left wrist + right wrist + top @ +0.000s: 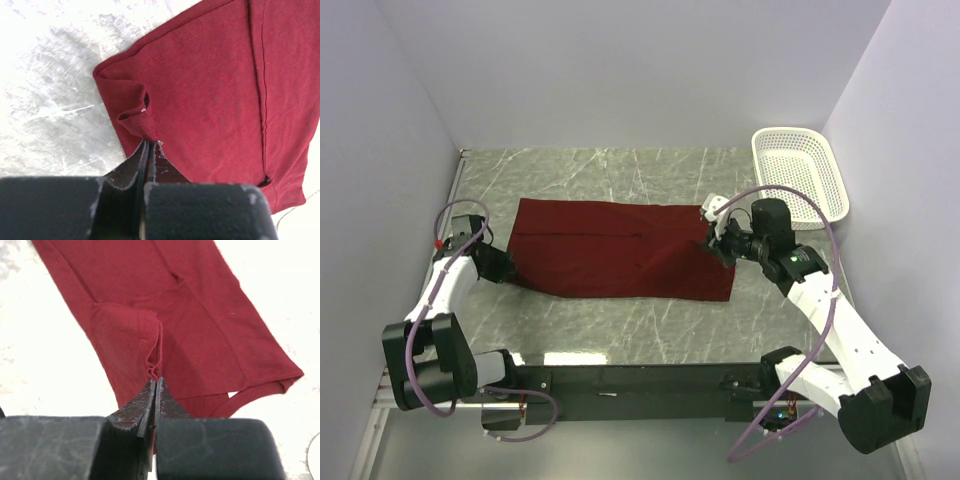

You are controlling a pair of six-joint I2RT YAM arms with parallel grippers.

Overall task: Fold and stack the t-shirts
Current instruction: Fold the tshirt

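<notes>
One maroon t-shirt (pixel 620 250) lies folded into a long band across the middle of the marble table. My left gripper (pixel 506 266) is at the band's left end, shut on a pinched-up fold of the shirt (pixel 200 90); its tips (pixel 149 144) meet on the cloth. My right gripper (pixel 712 240) is at the band's right end, shut on a bunched fold of the shirt (pixel 200 325); its tips (pixel 155 381) grip the wrinkle. The neck label is not visible.
A white mesh plastic basket (pixel 798 170) stands at the back right, close to the right wall. The table's marble top (pixel 620 320) shows in front of the shirt. Walls enclose the left, back and right.
</notes>
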